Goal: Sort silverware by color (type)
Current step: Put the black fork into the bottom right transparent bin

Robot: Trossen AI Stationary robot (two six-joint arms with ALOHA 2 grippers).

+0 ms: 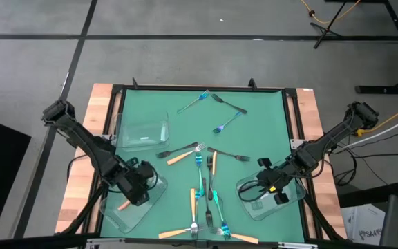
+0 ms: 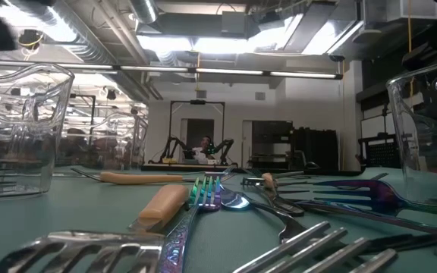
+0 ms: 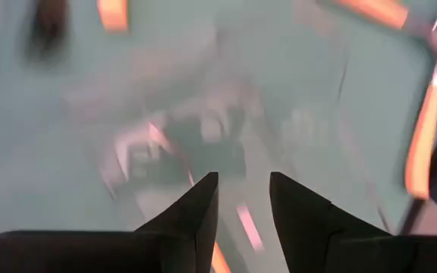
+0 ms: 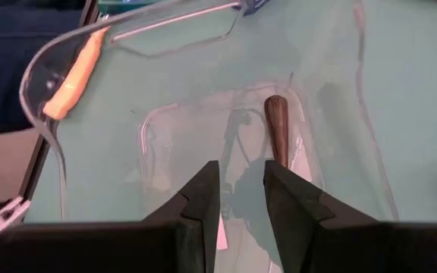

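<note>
Three clear plastic rectangular trays sit on the green table mat (image 1: 268, 117): one at far left (image 1: 144, 131), one at near left (image 1: 131, 211) and one at near right (image 1: 268, 204).

The small slim forks come in three colours. I count about six with orange handles. One of them (image 1: 124, 205) lies in the near-left tray, and the rest, such as one (image 1: 181, 157), lie loose on the mat. About five have shiny blue-teal handles; two are at the far edge (image 1: 195, 100) and the others are in the middle cluster (image 1: 200, 169). The all-dark ones are harder to count, roughly six. One dark fork (image 4: 276, 125) lies in the near-right tray.

The left gripper (image 3: 243, 197) hangs over the near-left tray, its fingers slightly apart and holding nothing, though that view is blurred. The right gripper (image 4: 241, 182) is above the near-right tray, with a narrow empty gap between its fingers and the dark fork just beyond them.

A white box (image 1: 365, 221) off the table bears lettering.
</note>
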